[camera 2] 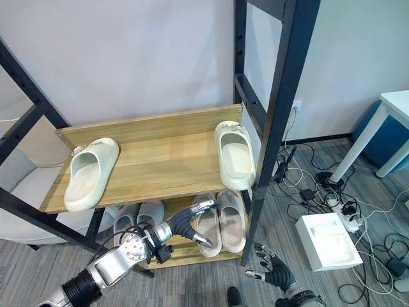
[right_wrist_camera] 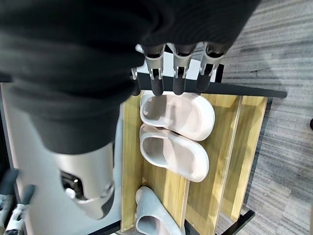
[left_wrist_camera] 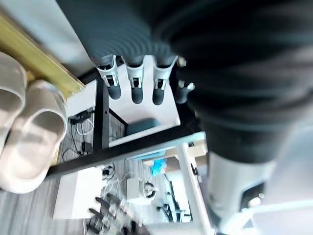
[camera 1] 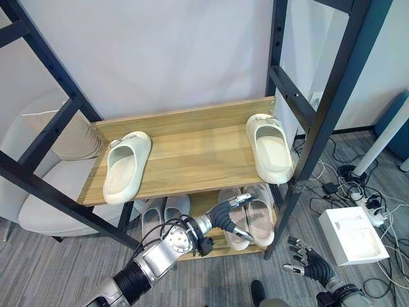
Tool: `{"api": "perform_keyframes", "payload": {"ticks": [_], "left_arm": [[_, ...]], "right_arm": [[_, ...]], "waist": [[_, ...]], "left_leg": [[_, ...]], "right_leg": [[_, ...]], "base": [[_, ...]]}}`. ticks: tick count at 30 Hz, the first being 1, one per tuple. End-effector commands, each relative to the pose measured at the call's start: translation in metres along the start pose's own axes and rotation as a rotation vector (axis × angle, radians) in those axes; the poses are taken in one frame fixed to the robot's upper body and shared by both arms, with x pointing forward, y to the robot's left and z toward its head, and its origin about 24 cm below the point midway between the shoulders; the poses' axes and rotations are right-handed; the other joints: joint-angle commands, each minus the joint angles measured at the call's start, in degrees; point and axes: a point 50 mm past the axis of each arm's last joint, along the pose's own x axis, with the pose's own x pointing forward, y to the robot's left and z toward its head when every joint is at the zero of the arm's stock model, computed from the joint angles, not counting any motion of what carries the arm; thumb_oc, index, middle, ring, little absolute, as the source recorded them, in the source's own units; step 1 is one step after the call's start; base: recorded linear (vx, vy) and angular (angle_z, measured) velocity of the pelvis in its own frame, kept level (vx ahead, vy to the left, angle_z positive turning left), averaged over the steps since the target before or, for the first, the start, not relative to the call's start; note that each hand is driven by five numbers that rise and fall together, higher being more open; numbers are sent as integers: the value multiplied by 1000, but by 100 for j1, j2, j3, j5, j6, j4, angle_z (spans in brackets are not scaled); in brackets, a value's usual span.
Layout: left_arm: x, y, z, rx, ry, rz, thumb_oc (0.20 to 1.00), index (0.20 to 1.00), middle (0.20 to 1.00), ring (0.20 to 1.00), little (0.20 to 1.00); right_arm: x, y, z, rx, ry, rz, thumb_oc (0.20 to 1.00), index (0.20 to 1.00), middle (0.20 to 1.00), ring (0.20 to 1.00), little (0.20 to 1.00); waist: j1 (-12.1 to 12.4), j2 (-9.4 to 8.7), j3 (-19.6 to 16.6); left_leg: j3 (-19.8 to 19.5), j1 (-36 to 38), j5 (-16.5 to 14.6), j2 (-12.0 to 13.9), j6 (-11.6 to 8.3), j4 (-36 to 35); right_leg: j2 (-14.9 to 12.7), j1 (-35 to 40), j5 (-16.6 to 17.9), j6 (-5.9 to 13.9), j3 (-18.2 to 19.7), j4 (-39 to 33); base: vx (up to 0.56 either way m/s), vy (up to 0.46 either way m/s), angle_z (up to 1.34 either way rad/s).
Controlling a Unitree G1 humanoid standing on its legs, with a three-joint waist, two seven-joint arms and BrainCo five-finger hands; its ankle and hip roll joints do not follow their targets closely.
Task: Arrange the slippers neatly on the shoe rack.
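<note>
A: What stands on the rack [camera 1: 192, 144]?
B: On its top shelf, two cream slippers: one [camera 1: 126, 165] at the left end, one [camera 1: 270, 146] at the right end, well apart, toes toward the back.
A: And the lower shelf?
B: A pink pair [camera 2: 220, 219] side by side under the right half of the rack, and a grey pair [camera 1: 156, 213] under the left half.
A: Anything beside the rack?
B: A chair [camera 1: 48, 185] to its left, a white box [camera 1: 351, 235] on the floor to its right among cables.
A: The left hand [camera 1: 233, 215]?
B: At the lower shelf, over the pink pair, fingers loosely extended, gripping nothing.
A: The right hand [camera 1: 305, 258]?
B: Low, in front of the rack's right post, fingers spread and relaxed, holding nothing.
</note>
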Motion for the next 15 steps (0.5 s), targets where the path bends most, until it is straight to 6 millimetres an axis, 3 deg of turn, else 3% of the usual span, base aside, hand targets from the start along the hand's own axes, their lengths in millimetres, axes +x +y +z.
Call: {"api": "perform_keyframes", "payload": {"ticks": [1,2,5,6,9,11,12,14,15], "left_arm": [[3,29,19,82,-100,43,1000,1000,1000,1000,1000],[6,32,43,131,-191,-5,1000,1000,1000,1000,1000],[0,40,79,107,-346,-48,1000,1000,1000,1000,1000],[0,40,79,106,-346,-48,1000,1000,1000,1000,1000],[-18,61,108,3,-510,71,1000,1000,1000,1000,1000],[-25,70,114,-3,-551,137,1000,1000,1000,1000,1000],[-36,87,119,25,-595,283,1000,1000,1000,1000,1000],[-41,94,118,25,-603,353,1000,1000,1000,1000,1000],[-51,109,111,42,-592,502,1000,1000,1000,1000,1000]], "right_arm": [[14,-8,31,6,-142,-54,1000,1000,1000,1000,1000],[16,-13,30,11,-135,-88,1000,1000,1000,1000,1000],[19,-17,32,13,-145,-113,1000,1000,1000,1000,1000],[19,-17,32,13,-146,-113,1000,1000,1000,1000,1000],[17,-12,27,49,-139,-102,1000,1000,1000,1000,1000],[16,-9,26,63,-142,-95,1000,1000,1000,1000,1000],[16,-2,21,95,-131,-82,1000,1000,1000,1000,1000],[16,0,20,106,-132,-75,1000,1000,1000,1000,1000],[15,3,17,128,-126,-71,1000,1000,1000,1000,1000]], "waist": [[40,-227,179],[35,-203,170],[54,-204,155],[52,-206,157],[141,-245,125],[177,-266,120],[255,-315,107],[271,-333,109],[328,-364,103]], "left_leg": [[-352,55,-237,48,-122,2],[-353,54,-245,42,-121,2],[-361,73,-255,36,-130,2],[-363,75,-255,36,-130,2],[-406,92,-248,27,-139,2],[-426,90,-242,24,-140,2],[-460,85,-231,23,-143,2],[-475,91,-232,22,-146,2],[-493,98,-231,21,-151,2]], "right_leg": [[-310,339,-513,533,36,105],[-316,348,-511,539,33,94],[-316,400,-520,543,-5,77],[-316,402,-520,543,-7,76],[-321,465,-536,528,-64,64],[-320,478,-541,519,-81,61],[-323,511,-549,508,-103,48],[-328,533,-558,501,-115,44],[-331,552,-567,488,-136,40]], "base": [[-15,0,3],[0,0,0],[0,0,0],[14,-14,3],[14,-31,4],[12,-34,7],[13,-27,21],[16,-32,20],[21,-37,12]]}}
